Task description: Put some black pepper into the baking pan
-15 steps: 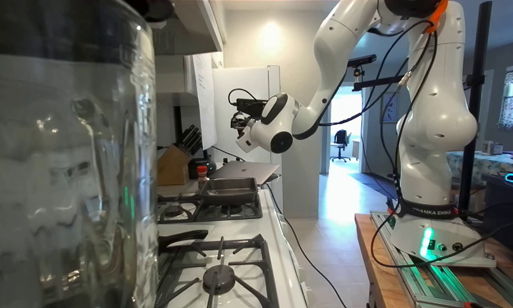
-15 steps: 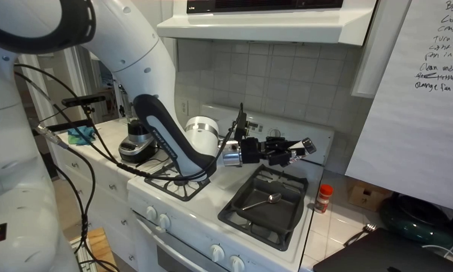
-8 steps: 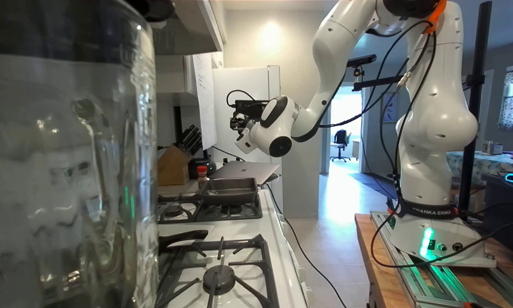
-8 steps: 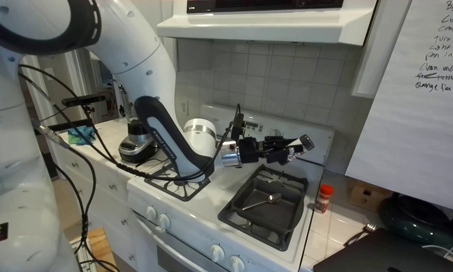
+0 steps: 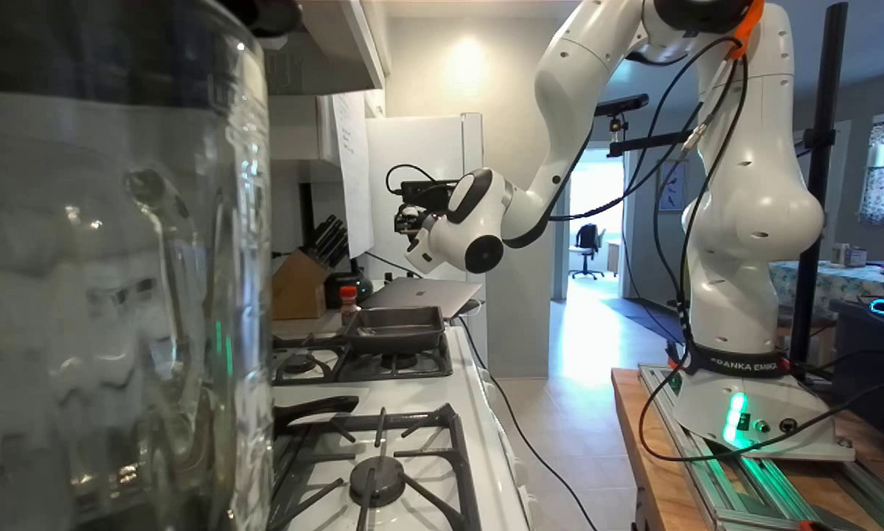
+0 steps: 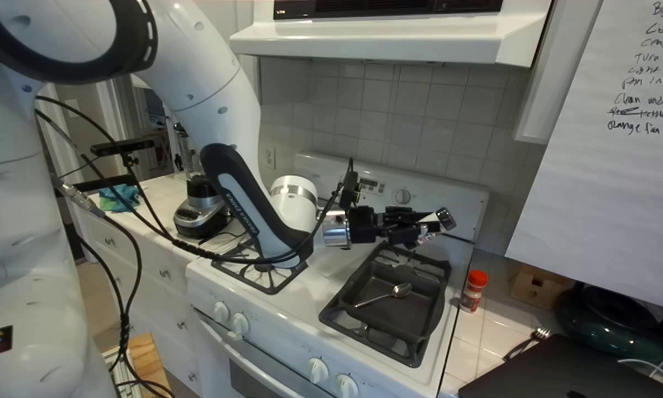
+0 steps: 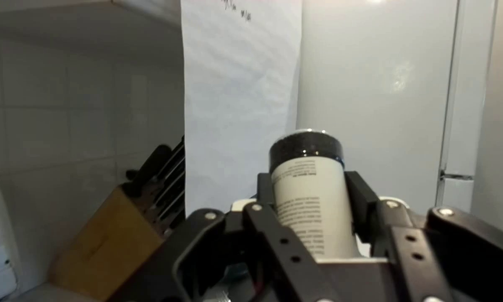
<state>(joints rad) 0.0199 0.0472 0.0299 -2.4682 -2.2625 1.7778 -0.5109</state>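
Observation:
My gripper (image 6: 428, 225) is shut on the black pepper (image 6: 446, 219), a small jar with a pale label and a dark end. In the wrist view the black pepper (image 7: 314, 201) stands between both fingers, tilted, its dark end up and its print seemingly upside down; its lower end is hidden. The baking pan (image 6: 386, 320), dark grey and shallow, sits on the stove grate below the gripper. The pan (image 5: 395, 333) also shows in the other exterior angle, with the gripper (image 5: 408, 220) well above it. No pepper falling is visible.
A spoon (image 6: 384, 296) lies in the pan. A red-lidded jar (image 6: 473, 291) stands on the counter beside the stove. A laptop (image 6: 569, 370) and fork (image 6: 527, 340) lie nearby. A knife block (image 7: 108, 243) and hanging paper (image 7: 238, 105) are ahead. The range hood (image 6: 386, 41) is overhead.
The gripper has sunk a little, carrying the black pepper with it, and in an exterior view has shifted slightly left. The pan, spoon and red-lidded jar have not moved.

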